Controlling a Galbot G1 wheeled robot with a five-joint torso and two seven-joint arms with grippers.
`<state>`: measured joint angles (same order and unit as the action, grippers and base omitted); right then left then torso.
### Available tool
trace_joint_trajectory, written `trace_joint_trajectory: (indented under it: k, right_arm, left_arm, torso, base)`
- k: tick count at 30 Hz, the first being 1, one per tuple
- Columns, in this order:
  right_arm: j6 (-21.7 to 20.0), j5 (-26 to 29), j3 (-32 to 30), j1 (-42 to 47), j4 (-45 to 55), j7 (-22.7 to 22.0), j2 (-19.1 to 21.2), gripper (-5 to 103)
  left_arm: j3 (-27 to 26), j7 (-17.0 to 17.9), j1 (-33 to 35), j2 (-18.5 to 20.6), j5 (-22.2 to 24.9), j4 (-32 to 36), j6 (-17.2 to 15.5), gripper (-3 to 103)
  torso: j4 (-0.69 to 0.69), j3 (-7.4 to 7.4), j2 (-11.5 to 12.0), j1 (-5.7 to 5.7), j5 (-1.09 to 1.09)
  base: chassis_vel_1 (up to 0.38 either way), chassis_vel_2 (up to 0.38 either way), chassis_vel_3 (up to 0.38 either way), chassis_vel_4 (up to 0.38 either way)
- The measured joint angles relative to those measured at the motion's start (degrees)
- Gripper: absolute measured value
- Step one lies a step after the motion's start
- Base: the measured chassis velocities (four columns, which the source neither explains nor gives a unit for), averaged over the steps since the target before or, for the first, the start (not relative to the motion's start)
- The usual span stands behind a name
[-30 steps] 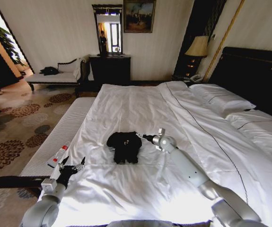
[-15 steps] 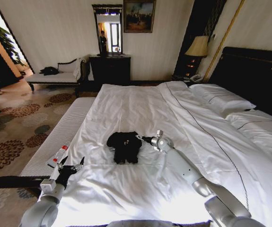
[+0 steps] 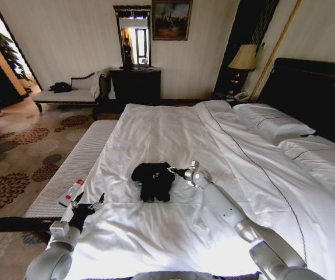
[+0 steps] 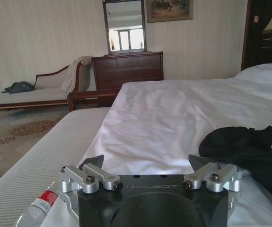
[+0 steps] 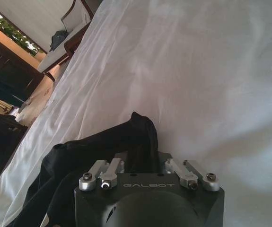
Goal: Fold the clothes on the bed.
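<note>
We find the T-shirt (image 3: 153,179) lying bunched on the bed (image 3: 173,131), near its foot. The right gripper (image 3: 171,170) sits at the T-shirt's right edge, touching it. The left gripper (image 3: 88,205) lies left of the T-shirt, well apart, beside a bottle (image 3: 71,192).

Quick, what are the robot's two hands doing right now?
Left gripper: open, holding nothing, near the edge of the big white-sheeted bed.
Right gripper: closing on an edge of the soft black short-sleeved T-shirt.

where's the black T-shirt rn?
Head view: the crumpled black T-shirt lies mid-bed on the white sheet, with the right gripper at its right edge and the left gripper nearer, apart.
</note>
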<state>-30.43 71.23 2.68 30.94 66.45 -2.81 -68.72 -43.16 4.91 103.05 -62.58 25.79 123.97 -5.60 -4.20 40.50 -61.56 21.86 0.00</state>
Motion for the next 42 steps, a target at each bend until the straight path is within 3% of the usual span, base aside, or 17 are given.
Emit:
trace_joint_trajectory:
  k: [3, 10, 16, 23, 26, 30, 42]
  right_arm:
    - [0.1, 0.0, 0.0, 0.1, 0.4, 0.0, 0.1, 20]
    - [0.1, 0.1, -0.2, 0.5, 1.2, -0.2, 0.2, 1]
    - [0.1, 0.1, -0.3, 0.8, 2.6, -0.4, 0.8, 0]
    - [0.1, -0.5, 0.0, 1.1, 3.7, -0.8, 1.7, 0]
    - [0.1, -0.9, 0.4, 1.1, 4.1, -0.9, 2.1, 0]
    - [0.1, -1.2, 1.0, 1.1, 4.2, -1.0, 2.2, 0]
    - [0.2, -1.9, 1.3, 1.2, 3.2, -0.9, 1.8, 0]
  left_arm:
    - [-0.2, 0.0, 0.6, -0.1, -0.2, 0.4, 0.1, 100]
    - [0.1, 0.4, -0.1, 0.1, 0.0, 0.2, -0.1, 100]
    - [0.8, 0.8, -1.5, 0.6, 1.5, -0.8, -0.9, 100]
    - [3.3, 3.2, -9.6, 4.5, 9.5, -4.2, -3.9, 100]
    - [8.2, 5.8, -17.1, 6.8, 16.6, -7.8, -6.1, 100]
    - [13.9, 7.2, -25.1, 8.2, 21.3, -13.0, -7.4, 100]
    - [26.8, 7.8, -43.0, 6.4, 26.6, -27.6, -9.3, 100]
  torso:
    - [0.00, 0.00, 0.0, 0.00, 0.00]
    - [0.00, 0.00, 0.0, 0.00, 0.00]
    - [0.00, 0.00, 0.0, 0.00, 0.00]
    - [0.00, 0.00, 0.0, 0.00, 0.00]
    - [-0.01, 0.01, 0.0, 0.00, 0.00]
    - [-0.01, 0.01, 0.0, 0.01, -0.02]
    - [0.00, 0.01, 0.0, 0.01, 0.00]
  base:
    - [0.000, 0.000, 0.000, 0.000]
    - [0.000, 0.000, 0.000, 0.000]
    - [0.000, 0.000, 0.000, 0.000]
    - [0.000, 0.000, 0.000, 0.000]
    - [0.000, 0.000, 0.000, 0.000]
    - [0.000, 0.000, 0.000, 0.000]
    - [0.000, 0.000, 0.000, 0.000]
